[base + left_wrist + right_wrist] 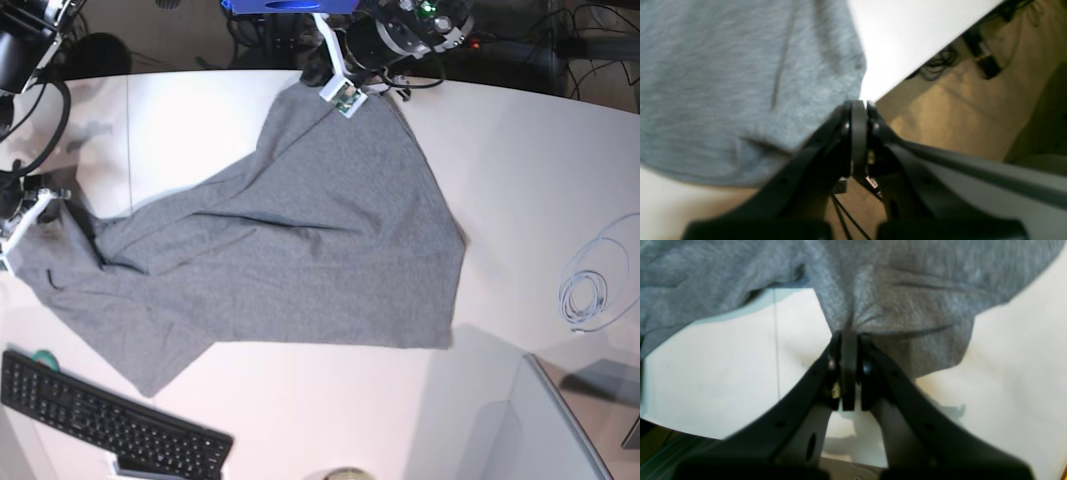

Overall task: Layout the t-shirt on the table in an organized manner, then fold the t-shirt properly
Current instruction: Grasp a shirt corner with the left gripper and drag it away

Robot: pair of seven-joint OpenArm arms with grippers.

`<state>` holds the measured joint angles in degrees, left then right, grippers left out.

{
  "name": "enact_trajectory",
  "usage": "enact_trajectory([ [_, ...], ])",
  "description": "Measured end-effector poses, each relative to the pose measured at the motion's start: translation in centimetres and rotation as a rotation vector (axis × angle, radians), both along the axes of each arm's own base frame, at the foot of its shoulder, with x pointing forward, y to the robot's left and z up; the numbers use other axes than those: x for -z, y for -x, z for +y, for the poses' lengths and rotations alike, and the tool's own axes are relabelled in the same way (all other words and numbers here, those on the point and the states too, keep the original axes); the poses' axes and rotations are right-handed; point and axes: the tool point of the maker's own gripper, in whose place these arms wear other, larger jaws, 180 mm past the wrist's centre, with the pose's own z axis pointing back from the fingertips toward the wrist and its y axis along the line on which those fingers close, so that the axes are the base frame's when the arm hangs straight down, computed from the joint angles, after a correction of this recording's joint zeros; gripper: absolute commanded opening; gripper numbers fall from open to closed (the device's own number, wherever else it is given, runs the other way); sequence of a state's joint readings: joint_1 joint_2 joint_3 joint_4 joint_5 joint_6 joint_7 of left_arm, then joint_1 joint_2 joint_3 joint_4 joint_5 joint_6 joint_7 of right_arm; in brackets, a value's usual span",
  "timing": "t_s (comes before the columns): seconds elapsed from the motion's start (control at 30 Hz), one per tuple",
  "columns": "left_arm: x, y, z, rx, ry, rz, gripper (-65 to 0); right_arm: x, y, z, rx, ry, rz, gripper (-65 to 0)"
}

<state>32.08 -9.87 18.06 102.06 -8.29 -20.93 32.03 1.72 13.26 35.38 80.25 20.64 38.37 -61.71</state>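
T-shirt [300, 250] fabric lies spread across the white table [520, 170], stretched in a slant between the two arms, with folds running across its middle. Left gripper [859, 104] sits at the far table edge, its jaws pressed together on the shirt's corner. Right gripper [849, 335] pinches a bunched edge of the cloth near the table's side. A black keyboard [105, 420] rests at the near edge, just beside the shirt's lowest corner.

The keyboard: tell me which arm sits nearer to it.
Right. The right gripper pinches the t-shirt at the table's side edge, near the keyboard. The left gripper grips the t-shirt's far edge.
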Motion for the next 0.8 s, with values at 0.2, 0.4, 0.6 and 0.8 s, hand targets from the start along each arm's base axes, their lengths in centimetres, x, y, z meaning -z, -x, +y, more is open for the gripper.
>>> enact_trajectory([
  [0.2,0.0,0.2,0.0,0.008,0.007,-0.004,-65.0,0.5,0.0,1.4,-0.001,-0.032,0.001,-64.8],
  [0.4,0.0,0.2,0.4,-0.008,0.01,-0.006,-65.0,0.5,0.3,0.9,0.003,-0.022,0.003,-64.8],
  [0.6,0.0,-0.1,1.0,-0.003,0.006,-0.024,-56.3,1.2,2.1,0.9,-0.001,-0.009,0.035,-64.8],
  [0.8,2.7,4.3,6.8,0.175,-0.204,0.084,-55.6,1.1,2.1,0.6,-0.001,0.0,0.039,-64.8],
])
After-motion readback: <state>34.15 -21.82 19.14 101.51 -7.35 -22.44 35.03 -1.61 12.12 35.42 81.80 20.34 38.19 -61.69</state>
